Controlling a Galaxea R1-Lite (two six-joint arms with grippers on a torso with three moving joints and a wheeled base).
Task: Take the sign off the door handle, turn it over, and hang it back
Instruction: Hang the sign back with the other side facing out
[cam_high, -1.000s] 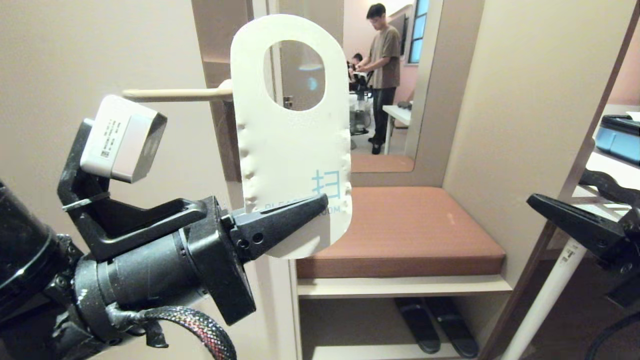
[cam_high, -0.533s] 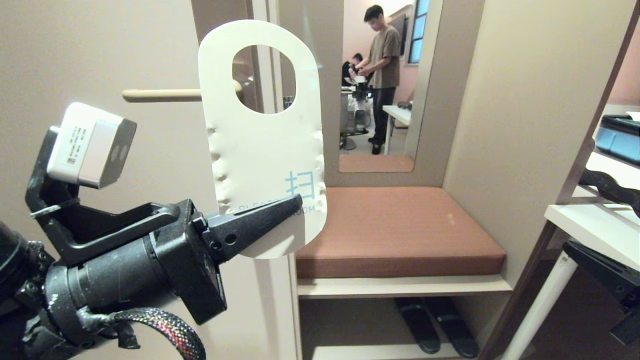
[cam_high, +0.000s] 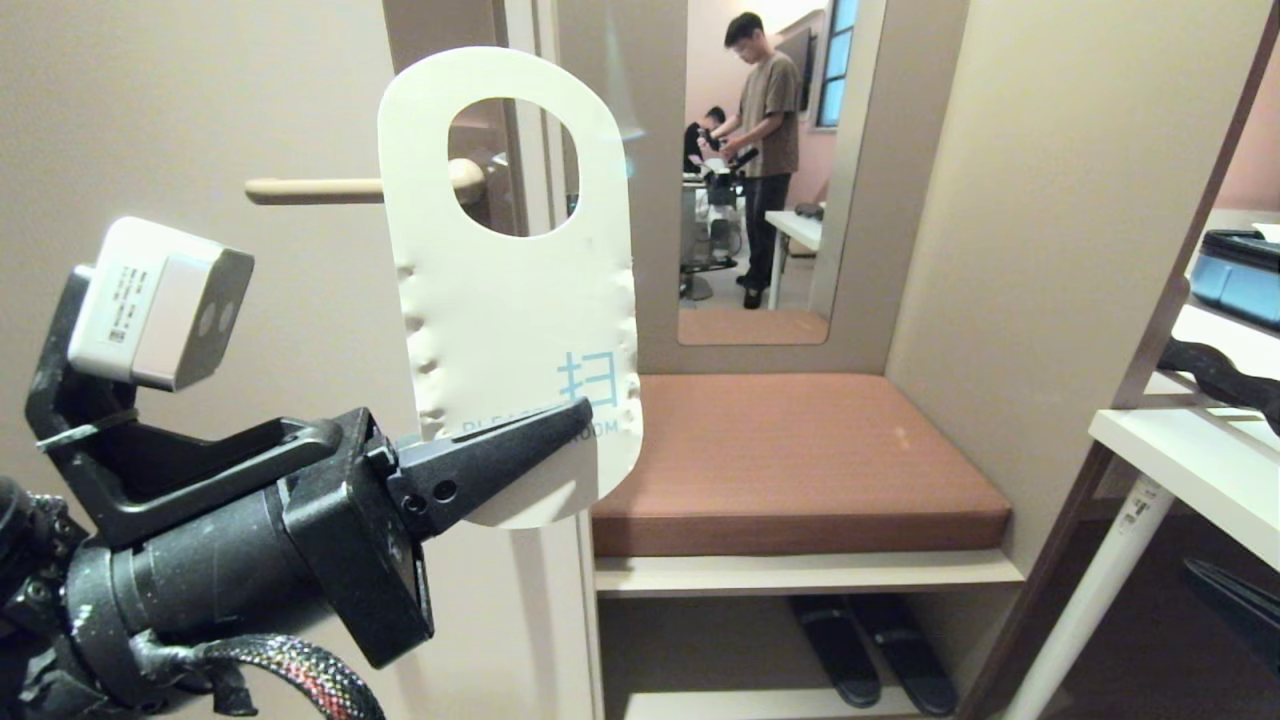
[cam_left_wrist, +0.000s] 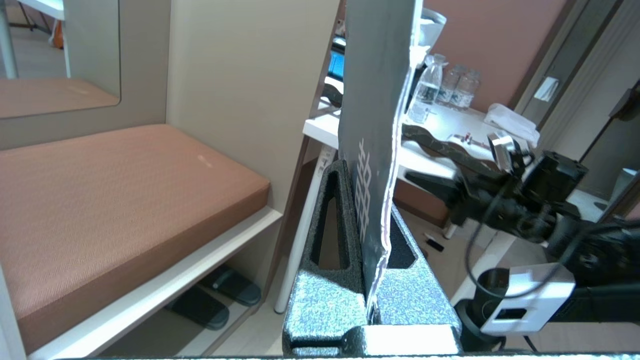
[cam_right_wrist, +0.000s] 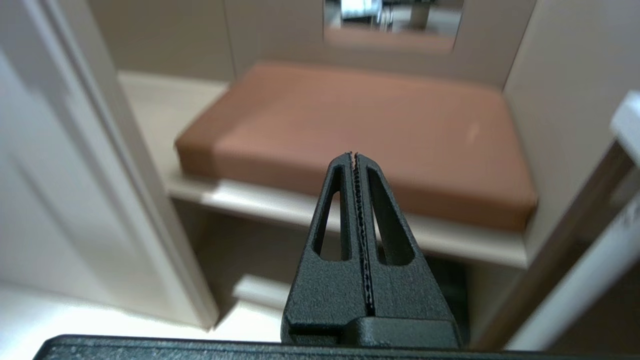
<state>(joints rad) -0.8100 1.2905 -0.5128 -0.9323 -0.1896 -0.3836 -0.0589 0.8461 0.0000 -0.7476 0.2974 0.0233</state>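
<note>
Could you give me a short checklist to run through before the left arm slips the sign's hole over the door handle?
1. Grip: left gripper fingers clamp the sign at its lower end; ok.
2. Face toward the head camera: white side, blue print; the left wrist view shows the dark side behind. Whether this is the wanted face: cannot tell.
3. Hole alignment: the handle's elbow shows through the hole, but the door handle tip lies to the left of the sign; not ok yet.
4. Sign upright, hole on top; ok.
5. Right gripper shut, empty, away from the door; ok.
</note>
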